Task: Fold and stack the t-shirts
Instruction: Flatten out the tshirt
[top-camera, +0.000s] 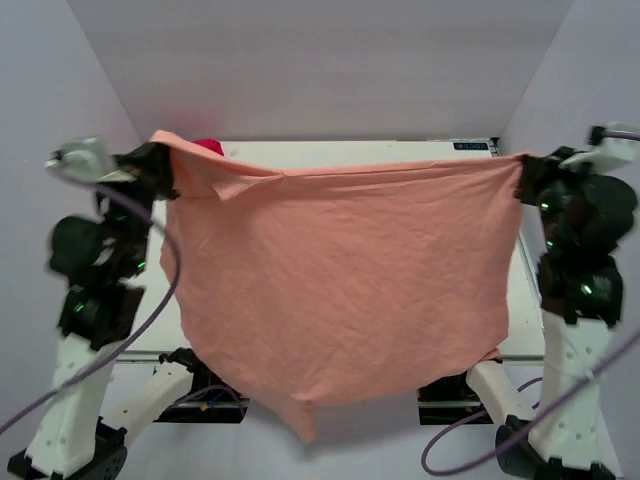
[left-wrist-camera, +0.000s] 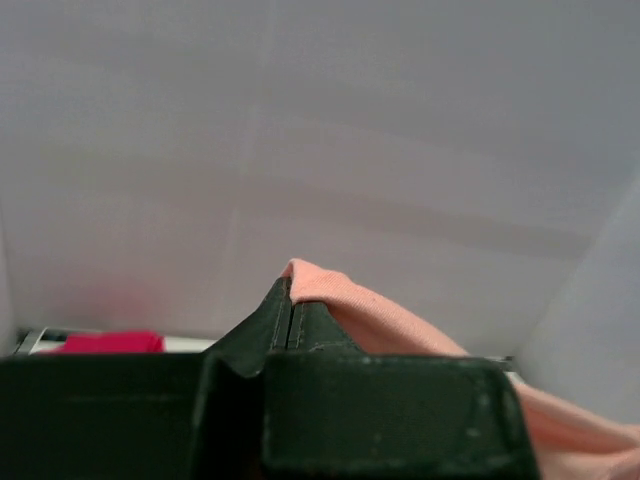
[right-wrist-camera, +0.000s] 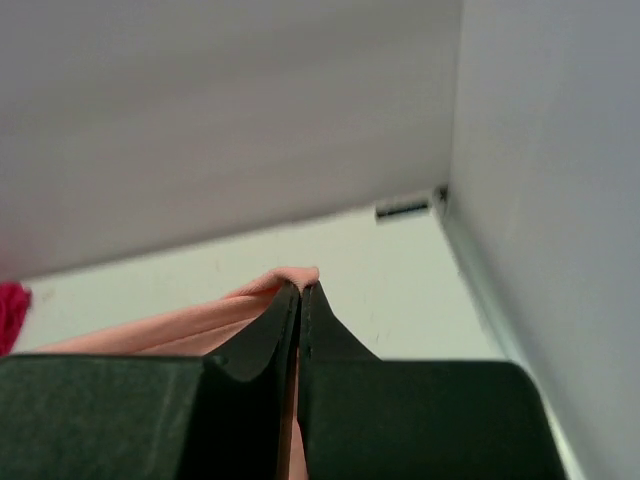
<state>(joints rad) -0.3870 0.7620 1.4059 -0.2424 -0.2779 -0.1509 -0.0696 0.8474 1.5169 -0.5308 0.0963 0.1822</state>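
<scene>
L gripper (top-camera: 152, 168) & R gripper (top-camera: 527, 178) were each pinched shut on a top corner of the salmon tee (top-camera: 340, 280). It hung stretched btwn them above the table (top-camera: 420, 150), prob. to flatten it for folding. Magenta tee (top-camera: 208, 146) sat far-left, mostly hidden.

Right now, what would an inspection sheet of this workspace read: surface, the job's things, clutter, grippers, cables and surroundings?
Surface: white table, mostly hidden behind the raised shirt; the strip that shows is bare but for the magenta-red t-shirt.
Job's things: salmon t-shirt is held up and spread in the air between both arms. The magenta-red t-shirt is a small bundle at the table's far left, mostly hidden.
Clutter: nothing seen.
Grippers: left gripper is shut on one top corner of the salmon t-shirt, and right gripper is shut on the other.
Cables: purple cables hang in loose loops beside both arms.
Surroundings: plain pale walls on three sides.
</scene>
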